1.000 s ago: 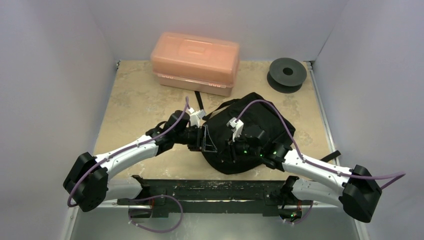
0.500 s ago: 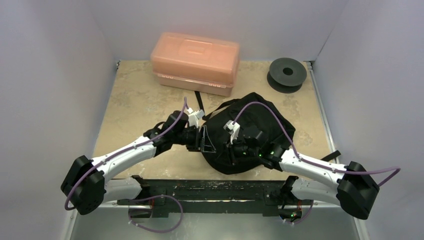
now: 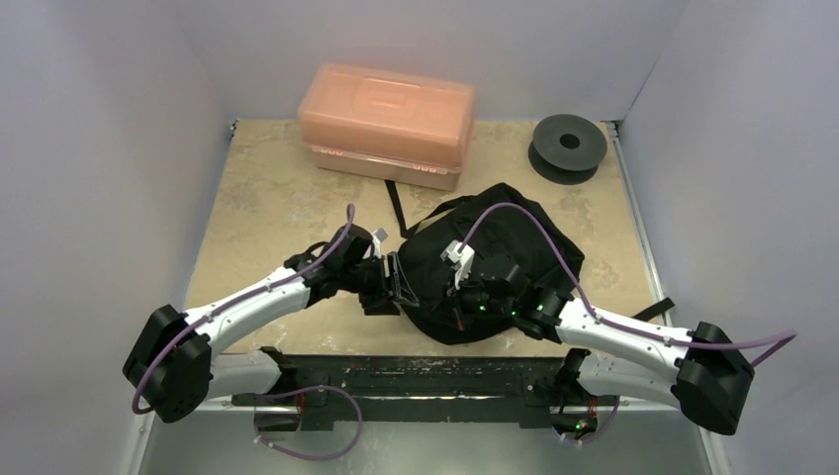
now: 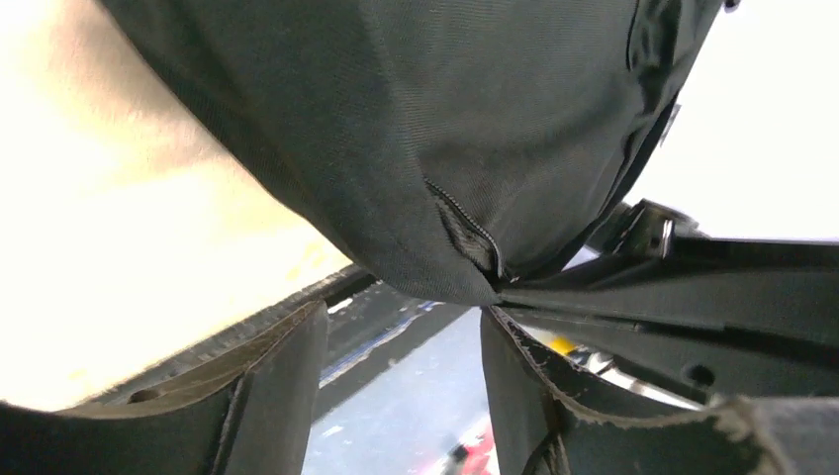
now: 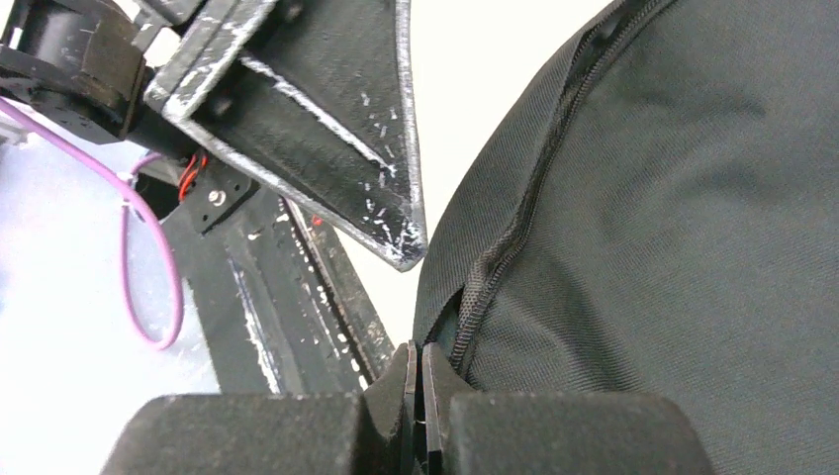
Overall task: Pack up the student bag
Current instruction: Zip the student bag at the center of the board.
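The student bag is a soft black backpack lying mid-table, with both grippers at its near left side. My left gripper is open at the bag's left edge. In the left wrist view the bag hangs just above the gripper, the end of its zip is by the right fingertip, and nothing is between the fingers. My right gripper is also at the bag's left edge. In the right wrist view its pads are pressed together right beside the zip of the bag, with nothing visibly between them.
A translucent orange-pink box stands at the back and a black spool at the back right. A bag strap trails toward the box. A black rail runs along the near edge. White walls close in on three sides.
The right gripper's jaws have closed beside the zip. My left gripper has drawn back toward the near left, along the bag's left edge.
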{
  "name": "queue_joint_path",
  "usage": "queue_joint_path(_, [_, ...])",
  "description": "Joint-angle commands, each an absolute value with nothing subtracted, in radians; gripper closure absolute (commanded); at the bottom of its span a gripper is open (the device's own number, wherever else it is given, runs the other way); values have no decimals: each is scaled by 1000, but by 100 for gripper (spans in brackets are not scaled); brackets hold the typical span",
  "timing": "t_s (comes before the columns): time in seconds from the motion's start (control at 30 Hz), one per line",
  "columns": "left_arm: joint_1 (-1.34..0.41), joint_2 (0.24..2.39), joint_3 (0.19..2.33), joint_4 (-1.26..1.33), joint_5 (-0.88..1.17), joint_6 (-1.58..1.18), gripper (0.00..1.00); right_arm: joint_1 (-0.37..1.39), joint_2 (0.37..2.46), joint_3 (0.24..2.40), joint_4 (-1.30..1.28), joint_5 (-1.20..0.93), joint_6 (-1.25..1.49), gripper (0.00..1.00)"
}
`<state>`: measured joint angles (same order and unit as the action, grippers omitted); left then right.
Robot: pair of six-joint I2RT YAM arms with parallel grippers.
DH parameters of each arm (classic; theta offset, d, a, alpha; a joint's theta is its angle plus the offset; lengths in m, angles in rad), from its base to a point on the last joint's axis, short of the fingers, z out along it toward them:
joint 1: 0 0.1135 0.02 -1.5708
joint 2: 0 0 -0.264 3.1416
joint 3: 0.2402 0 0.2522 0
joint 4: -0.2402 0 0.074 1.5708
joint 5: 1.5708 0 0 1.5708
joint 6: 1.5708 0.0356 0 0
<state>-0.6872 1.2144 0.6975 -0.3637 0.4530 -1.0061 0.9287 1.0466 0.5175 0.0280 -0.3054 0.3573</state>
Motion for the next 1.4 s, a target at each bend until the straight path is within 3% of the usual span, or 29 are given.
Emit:
queue_joint_path(0.0, [-678,1184,694,-395,427,-1292,41,999,1013,530,142,-193,283,100])
queue_joint_path(0.23, [-664,1311,719,-280,398,-1272,36,1127,998,515,145,-56,224,100])
queue_joint_path(0.43, [-657,1375,751,-221,320,-1152,44,1255,1082,551,111,93,207,100])
queue_joint_path(0.53, [-655,1359,732,-153,329,-1099,58,1294,1126,565,110,116,204,75])
queue_joint_path(0.73, [-655,1326,588,220,434,-1022,100,1277,1016,505,254,-41,363,46])
queue_joint_path(0.9, [-655,1341,477,576,520,-989,100,1004,932,518,184,-274,482,42])
queue_joint_path(1.03, [-656,1370,421,784,553,-982,100,890,995,578,127,-454,511,51])
queue_joint_path(1.1, [-655,1397,398,878,570,-991,100,890,1028,601,86,-438,515,63])
queue_joint_path(1.37, [-653,1478,348,1100,595,-1043,100,885,1054,647,-141,-248,430,80])
